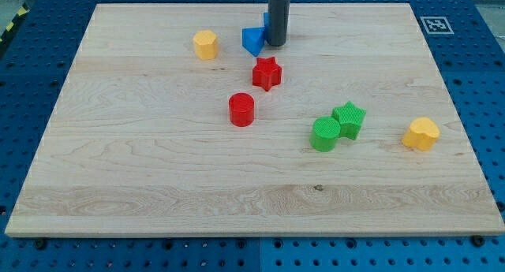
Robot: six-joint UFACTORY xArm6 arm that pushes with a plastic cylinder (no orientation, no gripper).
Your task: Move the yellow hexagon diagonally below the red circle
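Observation:
The yellow hexagon (205, 45) lies near the view's top, left of centre. The red circle (241, 109) lies lower and to its right, near the board's middle. My tip (276, 43) is at the view's top centre, touching or just beside the right side of a blue block (252, 40). The tip is well to the right of the yellow hexagon, with the blue block between them, and above the red circle.
A red star (267, 73) lies just below the tip. A green circle (325, 135) and a green star (349, 119) touch at the right of centre. A yellow heart (421, 134) lies near the board's right edge (454, 122).

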